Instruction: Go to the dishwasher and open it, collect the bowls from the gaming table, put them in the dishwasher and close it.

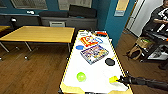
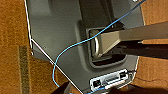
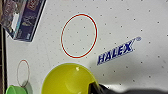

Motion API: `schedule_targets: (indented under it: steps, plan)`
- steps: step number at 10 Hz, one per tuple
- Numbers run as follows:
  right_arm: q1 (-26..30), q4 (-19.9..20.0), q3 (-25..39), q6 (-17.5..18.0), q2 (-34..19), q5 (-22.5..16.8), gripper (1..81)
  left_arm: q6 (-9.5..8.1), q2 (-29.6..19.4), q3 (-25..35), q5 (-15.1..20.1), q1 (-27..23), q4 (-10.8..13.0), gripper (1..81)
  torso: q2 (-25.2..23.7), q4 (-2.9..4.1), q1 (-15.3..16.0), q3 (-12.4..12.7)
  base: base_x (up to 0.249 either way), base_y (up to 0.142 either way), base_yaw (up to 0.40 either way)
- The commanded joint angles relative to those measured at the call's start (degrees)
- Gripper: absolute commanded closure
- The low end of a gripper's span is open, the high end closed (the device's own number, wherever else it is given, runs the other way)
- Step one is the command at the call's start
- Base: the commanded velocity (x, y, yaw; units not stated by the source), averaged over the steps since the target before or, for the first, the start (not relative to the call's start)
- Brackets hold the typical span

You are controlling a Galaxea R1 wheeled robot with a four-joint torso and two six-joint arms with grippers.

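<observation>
The gaming table (image 1: 100, 72) is a long white top directly in front of me, and its dotted white surface (image 3: 140, 22) also shows in the right wrist view. A lime-green bowl (image 1: 81, 76) sits near the table's near end, left of centre; its rim (image 3: 12, 90) shows in the right wrist view. A second, yellower bowl (image 1: 113, 79) is at the near right edge. My right gripper (image 1: 119, 79) reaches in from the right and is shut on its rim. In the right wrist view that bowl (image 3: 66, 80) looms large, with a dark finger (image 3: 93, 87) over its edge.
Board game boxes (image 1: 94, 53) (image 1: 88, 40), a blue disc (image 1: 79, 47) and a dark grey flat round object (image 1: 109, 61) lie further along the table. A yellow wooden table (image 1: 40, 33) stands to the left. A person (image 1: 160, 17) with a rig stands at the right. A blue cable (image 2: 75, 45) crosses my base over wooden floor.
</observation>
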Motion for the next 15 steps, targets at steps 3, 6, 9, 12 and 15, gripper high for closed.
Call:
schedule_targets:
  steps: [3, 6, 9, 12, 15]
  plan:
    - [3.9, -1.4, 25.4, -0.2, -28.9, -3.6, 81.1, 0.07, 0.3, 0.7, 2.8, 0.0, 0.4, 1.0, 0.0, 0.00, 0.0, 0.0, 0.000, 0.000, 0.000]
    - [-11.7, -3.6, 29.5, -2.3, -37.2, 0.2, 81.1, 0.06, -1.9, 4.3, 2.7, 0.0, 0.7, 1.0, 0.0, 0.00, 0.0, 0.0, 0.000, 0.000, 0.000]
    - [-30.9, -6.3, 27.8, -6.5, -34.9, 15.9, 81.1, -0.02, -11.2, 17.3, -0.2, 0.0, 0.7, 1.0, 0.0, 0.00, 0.0, 0.0, 0.000, 0.000, 0.000]
    - [-43.3, -12.6, 19.1, -6.6, -23.5, 22.6, 81.1, -0.02, -23.2, 33.3, -1.0, -1.2, 0.5, 1.0, 0.0, 0.00, 0.0, 0.0, 0.000, 0.000, 0.000]
    - [-49.9, -16.3, 10.0, -6.6, -12.6, 26.6, 81.1, -0.11, -36.5, 48.0, -5.3, -3.1, 0.0, 1.0, 0.0, 0.00, 0.0, 0.0, 0.000, 0.000, 0.000]
